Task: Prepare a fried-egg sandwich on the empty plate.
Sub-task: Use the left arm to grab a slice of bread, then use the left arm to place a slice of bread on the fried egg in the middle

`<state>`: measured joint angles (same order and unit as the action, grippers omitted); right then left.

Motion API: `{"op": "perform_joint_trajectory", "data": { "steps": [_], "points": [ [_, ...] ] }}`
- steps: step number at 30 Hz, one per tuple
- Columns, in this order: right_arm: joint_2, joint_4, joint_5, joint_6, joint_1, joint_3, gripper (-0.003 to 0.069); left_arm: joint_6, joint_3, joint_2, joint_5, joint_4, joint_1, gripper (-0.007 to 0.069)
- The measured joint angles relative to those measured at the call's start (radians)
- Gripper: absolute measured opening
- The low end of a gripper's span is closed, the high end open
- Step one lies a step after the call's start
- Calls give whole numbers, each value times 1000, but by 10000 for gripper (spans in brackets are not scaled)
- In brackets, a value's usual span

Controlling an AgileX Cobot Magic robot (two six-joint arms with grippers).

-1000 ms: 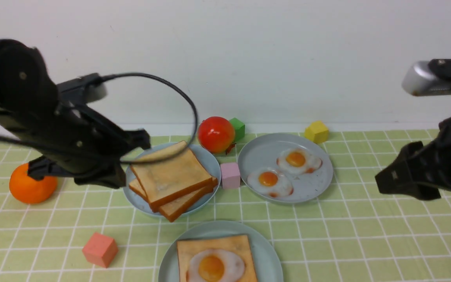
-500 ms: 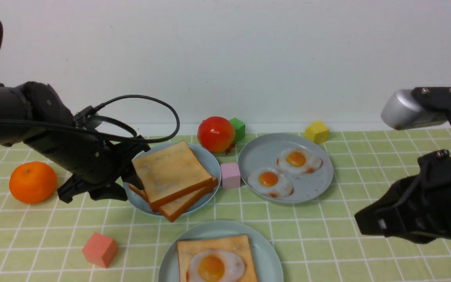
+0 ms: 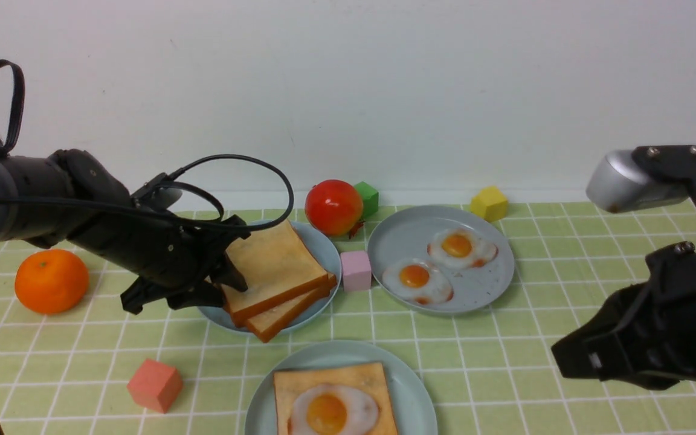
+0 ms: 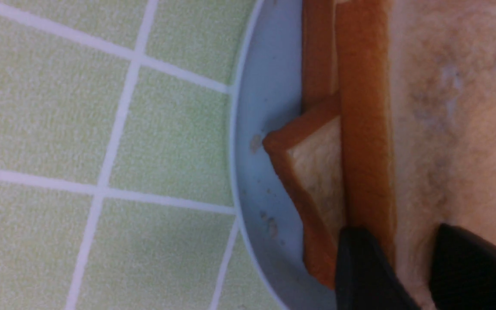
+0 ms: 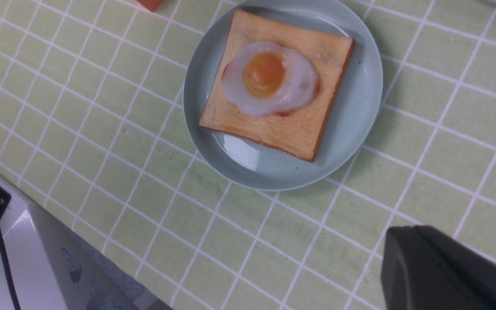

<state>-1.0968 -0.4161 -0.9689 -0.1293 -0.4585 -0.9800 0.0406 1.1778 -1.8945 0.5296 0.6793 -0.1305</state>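
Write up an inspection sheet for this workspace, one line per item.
Surface: green-and-white checked tablecloth, flat.
Job's things: pale mint-green round plate holds one square golden-brown toast slice with a glossy fried egg on it; no covering slice yet; grey-blue plate of stacked toast.
Clutter: second grey-blue plate with two spare eggs; orange mandarin; red round fruit; green block, yellow block, pink block, salmon block.
Tools: left tool has fingers either side of the stack's top toast slice, grip unconfirmed; right tool shut, holding nothing.
Cables: black cable loops above the left arm.
Surroundings: plain white wall.
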Motion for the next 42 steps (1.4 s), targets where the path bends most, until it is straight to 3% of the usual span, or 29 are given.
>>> {"op": "perform_joint_trajectory", "data": {
  "steps": [8,15,23,28,34,36,42],
  "points": [
    [1,0,-3,0,0,0,6,-48,-5,46,72,-10,-8,66],
    [1,0,-8,19,0,0,14,-102,-150,278,124,9,-165,58],
    [1,0,-9,19,0,0,22,-98,-431,348,-118,146,-372,58],
    [1,0,-9,19,0,0,36,-89,-473,320,-220,177,-409,60],
    [3,16,-9,19,0,0,52,-87,-473,309,-253,176,-409,167],
    [17,38,-1,22,0,0,59,-87,-473,310,-239,157,-409,243],
    [154,131,30,76,0,1,67,-32,-473,418,-139,32,-409,386]
  ]
}}
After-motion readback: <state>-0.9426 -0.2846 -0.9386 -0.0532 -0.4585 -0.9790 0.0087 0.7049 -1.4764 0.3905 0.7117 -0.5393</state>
